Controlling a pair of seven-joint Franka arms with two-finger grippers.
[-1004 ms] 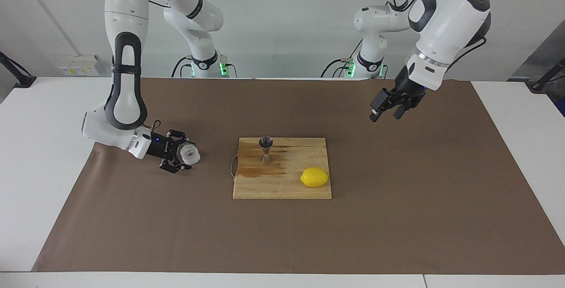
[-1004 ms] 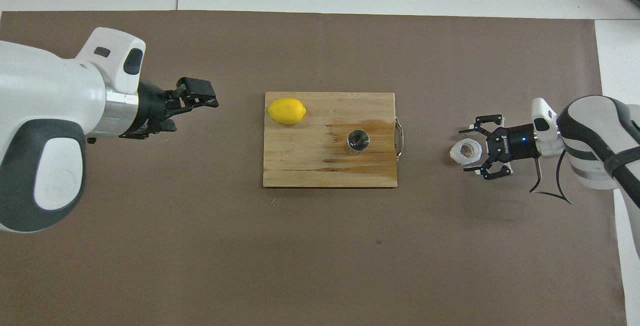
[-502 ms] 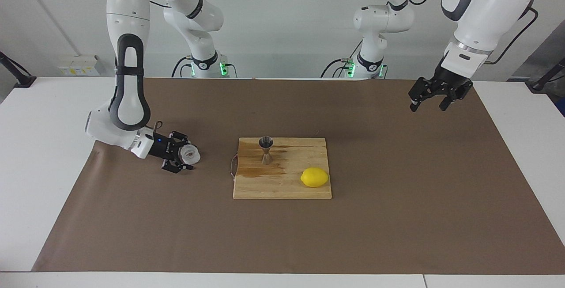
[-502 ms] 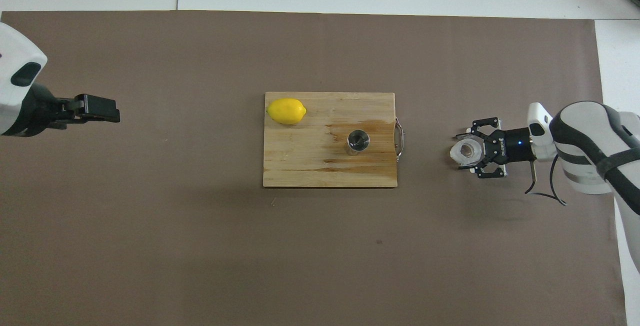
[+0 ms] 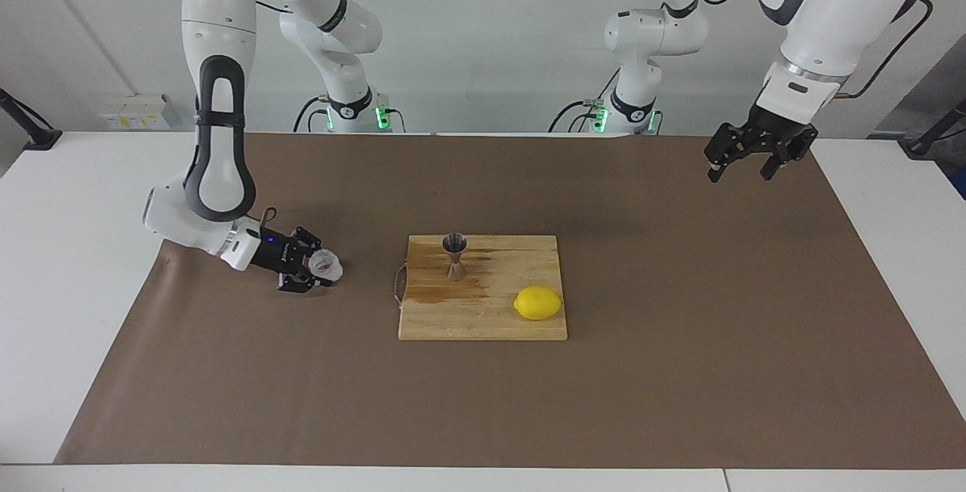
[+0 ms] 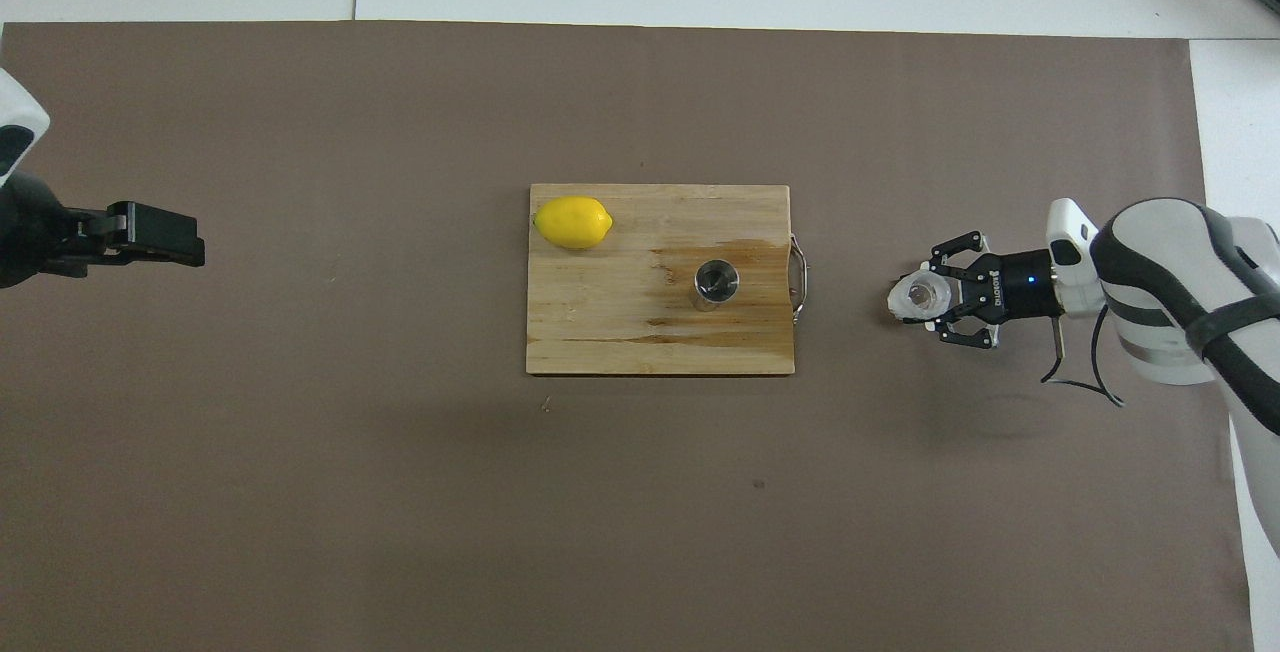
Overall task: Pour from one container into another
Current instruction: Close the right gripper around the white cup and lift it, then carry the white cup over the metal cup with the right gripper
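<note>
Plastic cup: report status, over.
Right gripper shut on plastic cup, beside cutting board. Left gripper open, waiting high. Jigger upright on board, path clear.

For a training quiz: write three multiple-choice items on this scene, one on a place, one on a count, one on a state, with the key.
1. Where does the steel jigger stand?
A. on the wooden board
B. on the brown paper
C. in the plastic cup

2. How many lemons lie on the board?
A. none
B. one
C. three

3. What is the right end effector doing?
A. hanging open over the board
B. shut on the lemon
C. shut on the plastic cup

Key: 1 A, it stands upright on the board. 2 B, a single lemon shows. 3 C, its fingers close on the cup's sides, beside the board.
</note>
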